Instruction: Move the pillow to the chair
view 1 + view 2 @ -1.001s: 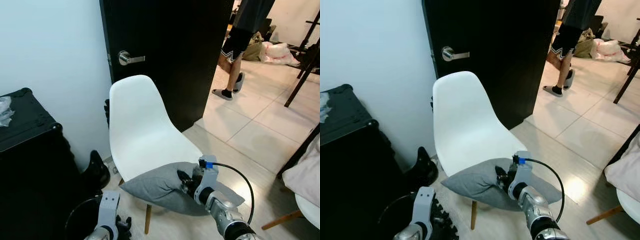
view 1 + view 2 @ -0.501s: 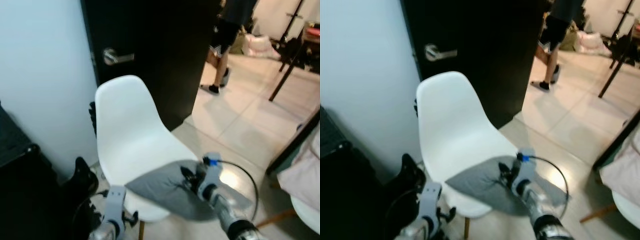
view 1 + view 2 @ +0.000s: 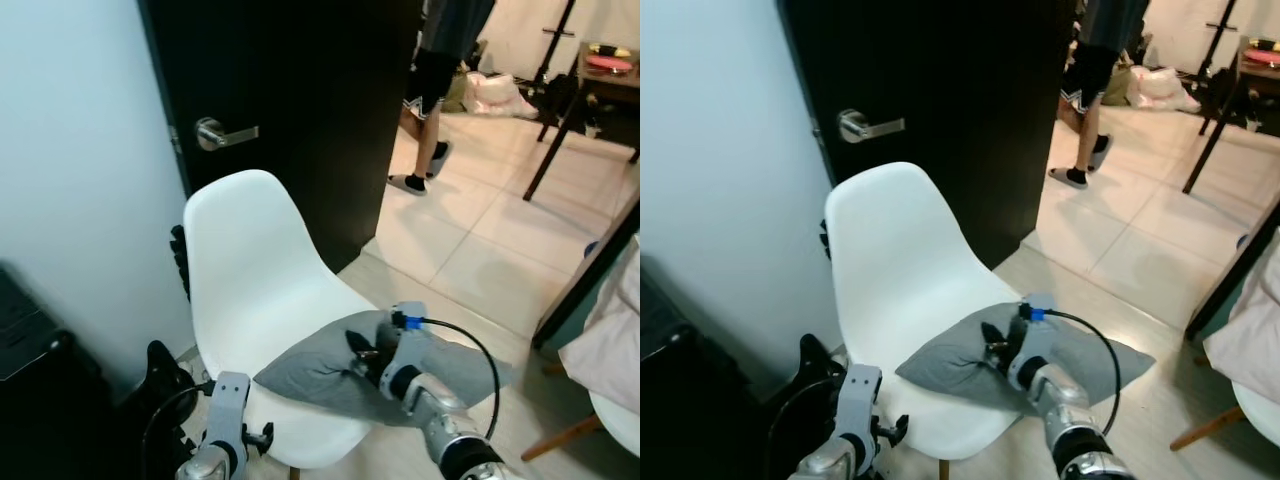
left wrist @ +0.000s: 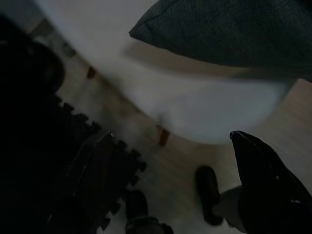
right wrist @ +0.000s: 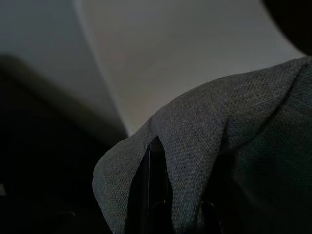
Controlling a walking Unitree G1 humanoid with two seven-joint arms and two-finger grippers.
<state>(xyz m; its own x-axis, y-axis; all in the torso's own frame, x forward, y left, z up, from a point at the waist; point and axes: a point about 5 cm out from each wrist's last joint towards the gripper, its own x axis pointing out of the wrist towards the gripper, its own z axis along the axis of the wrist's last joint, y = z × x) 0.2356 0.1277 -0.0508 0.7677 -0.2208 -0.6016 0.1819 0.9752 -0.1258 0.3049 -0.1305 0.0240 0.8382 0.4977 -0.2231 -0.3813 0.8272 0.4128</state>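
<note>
The grey pillow [image 3: 340,365] is held up over the seat of the white chair [image 3: 255,280], at its near right part. The right end of the pillow hangs over the seat edge, above the tiled floor [image 3: 480,270]. The right pincer [image 3: 998,345] is closed on a fold of fabric at the middle of the pillow; in the right wrist view the cloth bunches around one black finger [image 5: 155,195]. The left pincer [image 3: 255,440] hangs low at the near left edge of the seat, and its fingers are spread apart with nothing between them.

The seat is bare on its left and far parts, up to the backrest. Behind the chair stands a black door [image 3: 300,100] with a metal lever handle [image 3: 222,132], and a pale wall [image 3: 70,150] is on the left. To the right the doorway opens to a wide tiled room, where a person [image 3: 435,90] in dark shorts walks far away. A dark table leg [image 3: 585,290] crosses the right edge. A black case [image 3: 35,350] stands at the near left. I can read no writing or brand anywhere.
</note>
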